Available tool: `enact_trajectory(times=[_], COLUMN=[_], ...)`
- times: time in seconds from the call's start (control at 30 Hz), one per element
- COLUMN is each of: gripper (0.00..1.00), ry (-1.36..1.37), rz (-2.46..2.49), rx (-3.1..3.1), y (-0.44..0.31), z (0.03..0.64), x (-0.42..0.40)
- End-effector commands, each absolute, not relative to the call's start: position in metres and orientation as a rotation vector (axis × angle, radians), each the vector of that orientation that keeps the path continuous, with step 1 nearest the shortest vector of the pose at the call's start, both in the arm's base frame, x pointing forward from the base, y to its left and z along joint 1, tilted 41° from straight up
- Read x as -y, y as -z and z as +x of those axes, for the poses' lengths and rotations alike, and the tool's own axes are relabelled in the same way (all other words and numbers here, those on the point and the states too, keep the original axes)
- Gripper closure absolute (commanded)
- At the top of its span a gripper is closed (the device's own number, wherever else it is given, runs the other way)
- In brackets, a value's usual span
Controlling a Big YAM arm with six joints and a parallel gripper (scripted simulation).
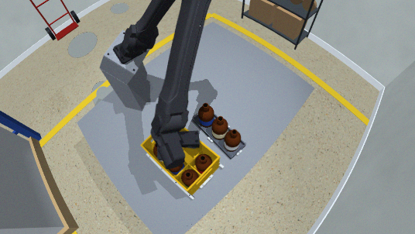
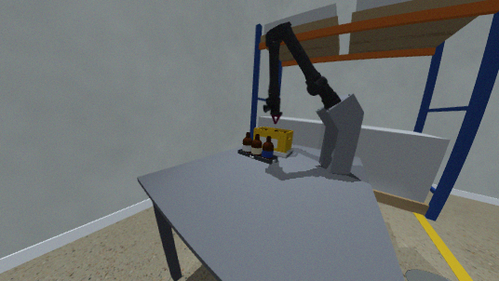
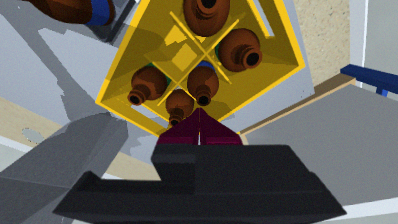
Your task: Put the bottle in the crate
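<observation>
The yellow crate (image 1: 185, 163) stands on the grey table and holds several brown bottles. One slot (image 3: 176, 46) in its middle row shows bare yellow floor. The dark tray (image 1: 219, 132) lies right beside the crate with three brown bottles standing upright: one with a blue label (image 1: 206, 115), one with a cream label (image 1: 220, 128) and one with a white label (image 1: 232, 140). My gripper (image 3: 199, 111) (image 2: 276, 119) is shut with its maroon fingertips touching and nothing between them. It hangs well above the crate's near edge. My arm hides part of the crate in the top view.
The grey arm pedestal (image 1: 124, 73) stands on the table to the right of the crate. A low white board (image 2: 400, 153) and a blue rack post (image 2: 256, 79) rise behind the table. The table's left edge runs just beyond the tray (image 2: 256, 148).
</observation>
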State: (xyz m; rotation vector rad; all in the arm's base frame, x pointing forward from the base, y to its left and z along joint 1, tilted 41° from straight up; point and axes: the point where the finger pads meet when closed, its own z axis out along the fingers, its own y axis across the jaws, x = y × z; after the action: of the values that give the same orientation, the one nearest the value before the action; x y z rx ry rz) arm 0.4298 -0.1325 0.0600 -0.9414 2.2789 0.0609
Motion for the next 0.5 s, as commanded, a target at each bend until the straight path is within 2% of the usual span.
enact_trajectory(times=[0.0, 0.33, 0.47], gripper=[1.00, 1.00, 1.00], ry=[-0.079, -0.110, -0.116], rz=[-0.920, -0.818, -0.805], rx=[-2.285, -2.301, -2.297], y=[-0.086, -0.149, -0.156], z=[0.438, 0.424, 0.419], x=[0.087, -0.083, -0.098])
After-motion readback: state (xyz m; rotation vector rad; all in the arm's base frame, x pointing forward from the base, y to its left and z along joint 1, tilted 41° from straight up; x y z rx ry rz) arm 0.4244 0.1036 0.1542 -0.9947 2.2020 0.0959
